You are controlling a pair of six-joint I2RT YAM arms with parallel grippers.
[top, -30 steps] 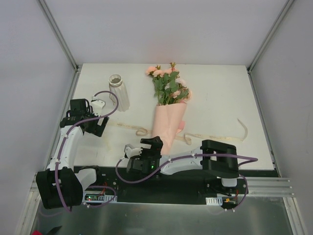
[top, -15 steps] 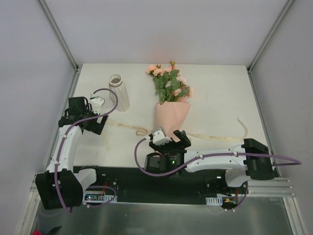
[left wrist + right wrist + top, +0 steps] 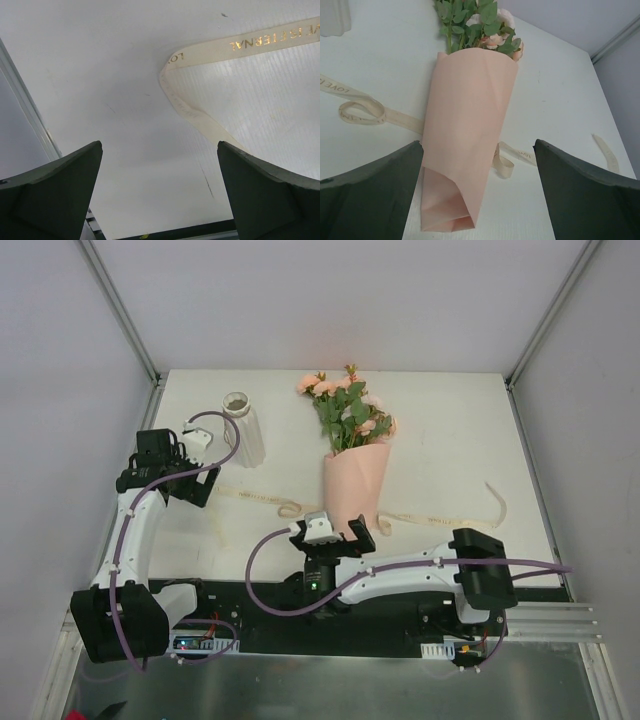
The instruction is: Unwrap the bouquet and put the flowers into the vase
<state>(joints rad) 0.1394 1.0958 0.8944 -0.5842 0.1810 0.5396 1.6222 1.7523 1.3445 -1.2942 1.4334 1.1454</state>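
Hovering my right gripper (image 3: 477, 144) wide open and empty, bouquet (image 3: 470, 125) lying on the bench (image 3: 450, 440) just ahead of it. Left gripper (image 3: 159, 145) also fully open, empty, over ribbon (image 3: 190, 110); vase (image 3: 245, 430) close by.

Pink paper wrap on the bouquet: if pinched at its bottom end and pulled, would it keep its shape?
Probably floppy: the wrap is a thin sheet folded into a loose cone, so a pinch should crease it. Likely light, so it may slide with the flowers rather than unroll. The ribbon lies slack, apparently not binding it.
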